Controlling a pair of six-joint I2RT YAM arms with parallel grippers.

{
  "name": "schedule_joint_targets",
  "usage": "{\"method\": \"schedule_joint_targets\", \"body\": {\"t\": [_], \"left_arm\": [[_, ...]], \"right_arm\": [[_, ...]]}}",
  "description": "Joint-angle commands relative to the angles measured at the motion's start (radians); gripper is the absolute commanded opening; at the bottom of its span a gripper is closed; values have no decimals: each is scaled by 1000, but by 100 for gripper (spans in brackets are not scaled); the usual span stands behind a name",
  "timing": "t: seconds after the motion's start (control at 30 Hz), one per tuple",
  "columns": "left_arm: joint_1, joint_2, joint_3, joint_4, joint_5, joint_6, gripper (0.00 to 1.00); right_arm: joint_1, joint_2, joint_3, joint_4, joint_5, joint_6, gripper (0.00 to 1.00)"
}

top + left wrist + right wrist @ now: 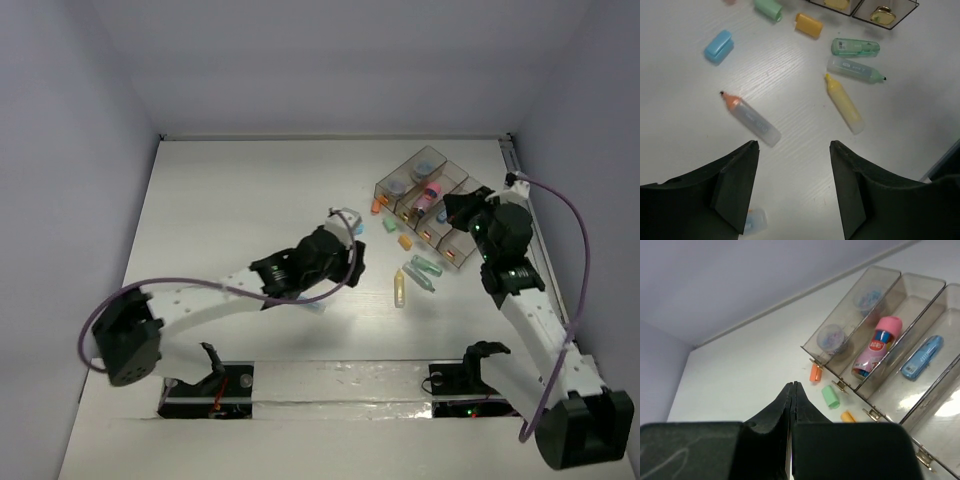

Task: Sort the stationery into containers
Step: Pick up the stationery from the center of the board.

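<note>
My left gripper [794,147] is open over bare table, with nothing between its fingers. Just ahead of it lie a clear marker with an orange tip [751,120] and a yellow marker [844,103]. Two pale green markers [855,47] lie further on, and a small blue piece [756,219] shows behind the left finger. My right gripper [793,385] is shut and empty, hovering near the smoky tray [855,302]. The tray holds two round tubs [831,337], a pink glue stick and a blue item [922,357].
Loose caps lie before the tray's front: orange [815,373], green [830,396] and yellow [848,416]. A blue cap [718,46] lies to the left. From above, the tray [400,168] sits at the back right, beside the right arm [510,240].
</note>
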Motion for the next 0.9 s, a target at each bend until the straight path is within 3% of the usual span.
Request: {"method": "schedule_joint_targets", "body": {"t": [0.0, 0.17, 0.33, 0.53, 0.87], "left_arm": [[-31, 176, 131, 198, 5, 211, 55], [-40, 428, 369, 238, 206, 480, 54], [-40, 670, 634, 142, 311, 592, 54], [-59, 858, 851, 28, 393, 698, 57], [-59, 1011, 1029, -120, 453, 789, 57]], "right_arm": [[-5, -170, 14, -93, 8, -57, 0], [-5, -315, 77, -234, -44, -98, 8], [-5, -403, 105, -267, -64, -106, 21], [-5, -380, 117, -230, -149, -101, 20], [-5, -369, 92, -196, -218, -112, 20]]}}
